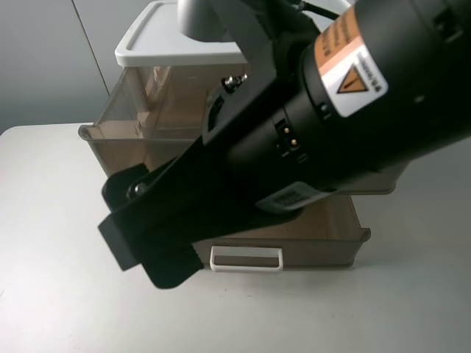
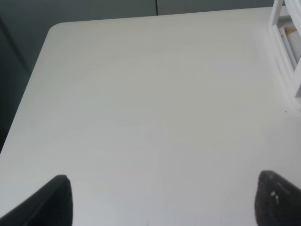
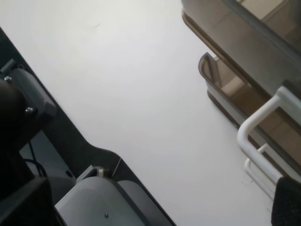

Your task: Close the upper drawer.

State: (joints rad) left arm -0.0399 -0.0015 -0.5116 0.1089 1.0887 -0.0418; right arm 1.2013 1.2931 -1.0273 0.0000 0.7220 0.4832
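The upper drawer (image 1: 110,151) is smoky brown translucent plastic and stands pulled out from the white-topped cabinet (image 1: 151,44). Its wide white loop handle (image 3: 261,120) shows in the right wrist view. My right arm fills the exterior high view and hides most of the drawer fronts. My right gripper (image 1: 143,261) hangs in front of the drawers. In the right wrist view the right gripper (image 3: 155,207) is open and empty, with one fingertip (image 3: 288,202) close to the handles. My left gripper (image 2: 164,202) is open and empty over the bare table, away from the drawers.
A shallower bottom drawer (image 1: 331,228) with flared corner lips and a small white handle (image 1: 246,259) also stands pulled out. The white table (image 1: 44,294) spreads around the cabinet. A white frame (image 2: 284,52) shows at the edge of the left wrist view. The robot base (image 3: 94,202) is behind.
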